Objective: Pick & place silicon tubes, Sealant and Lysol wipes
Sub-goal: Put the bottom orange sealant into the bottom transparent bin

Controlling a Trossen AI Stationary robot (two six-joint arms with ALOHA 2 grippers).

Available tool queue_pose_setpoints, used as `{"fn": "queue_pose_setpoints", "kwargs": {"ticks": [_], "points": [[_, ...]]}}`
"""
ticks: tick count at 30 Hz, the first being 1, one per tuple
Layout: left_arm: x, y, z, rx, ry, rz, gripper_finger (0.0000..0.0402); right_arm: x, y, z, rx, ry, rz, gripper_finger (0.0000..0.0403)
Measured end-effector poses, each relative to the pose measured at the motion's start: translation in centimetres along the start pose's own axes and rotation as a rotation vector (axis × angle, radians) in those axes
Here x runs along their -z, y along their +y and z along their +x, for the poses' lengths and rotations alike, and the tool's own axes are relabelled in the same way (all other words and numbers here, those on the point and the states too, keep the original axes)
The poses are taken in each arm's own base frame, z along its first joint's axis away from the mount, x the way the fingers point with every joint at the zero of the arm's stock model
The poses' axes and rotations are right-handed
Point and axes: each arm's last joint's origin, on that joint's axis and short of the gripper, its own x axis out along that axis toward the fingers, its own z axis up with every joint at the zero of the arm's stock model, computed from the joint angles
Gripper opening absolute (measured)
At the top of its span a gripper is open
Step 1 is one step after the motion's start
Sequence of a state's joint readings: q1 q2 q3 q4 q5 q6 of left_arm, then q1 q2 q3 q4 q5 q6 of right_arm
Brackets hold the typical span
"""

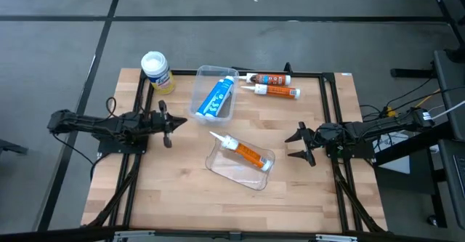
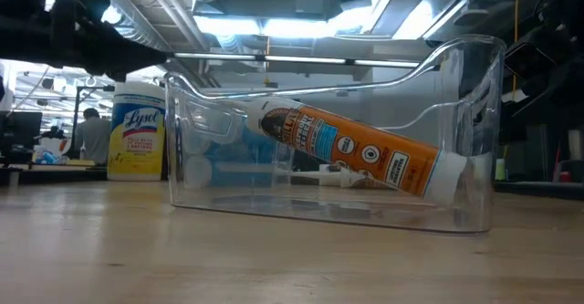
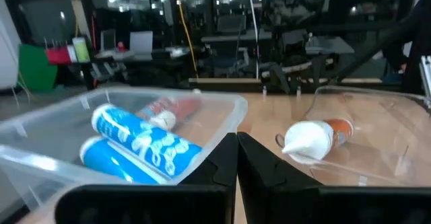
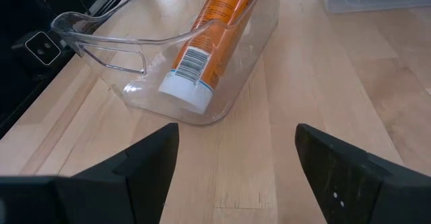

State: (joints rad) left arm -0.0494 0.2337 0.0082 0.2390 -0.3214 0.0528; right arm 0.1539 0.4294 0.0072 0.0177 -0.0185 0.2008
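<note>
From the high view, the wooden table is seen with a clear bin near its middle, and an orange sealant tube is laid inside it with the nozzle poking out over the rim. A second clear bin sits beyond that one, holding two blue tubes, and two more orange tubes are left loose on the table just beside that second bin. The Lysol wipes are stood upright at the table's edge, near the second bin on its other side. The left gripper is moving near the second bin with its fingers clenched together, nothing held; the right gripper is found just off the end of the first bin, fingers spread wide and empty. In the low view, the first bin fills the frame with the sealant tube tilted inside it, and the Lysol wipes are seen behind it to one side. In the left wrist view, the closed fingers are pointed between the blue tubes in their bin and the white cap end of the sealant tube. In the right wrist view, the parted fingers are aimed at the first bin, with the tube's capped end resting against its wall.
</note>
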Motion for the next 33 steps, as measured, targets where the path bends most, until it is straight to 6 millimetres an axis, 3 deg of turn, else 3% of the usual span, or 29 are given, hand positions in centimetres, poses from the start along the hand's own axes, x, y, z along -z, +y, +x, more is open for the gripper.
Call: {"fn": "queue_pose_setpoints", "kwargs": {"ticks": [13,20,27,33], "points": [[-0.2,0.4,-1.4,0.025,-0.051,0.048,0.0002,0.0,0.0,0.0,0.0,0.001,0.0,0.0298],[-0.1,0.1,-1.5,0.12,-0.046,0.029,0.0002,0.0,0.0,0.0,0.0,0.001,0.0,0.0298],[0.1,-0.5,-1.6,0.322,-0.028,0.011,0.0001,0.0,0.0,0.0,0.0,0.001,0.0,0.0298],[0.1,-0.5,-1.6,0.339,-0.027,0.01,0.001,0.0,0.0,0.0,0.0,0.001,0.0,0.0298]]}}
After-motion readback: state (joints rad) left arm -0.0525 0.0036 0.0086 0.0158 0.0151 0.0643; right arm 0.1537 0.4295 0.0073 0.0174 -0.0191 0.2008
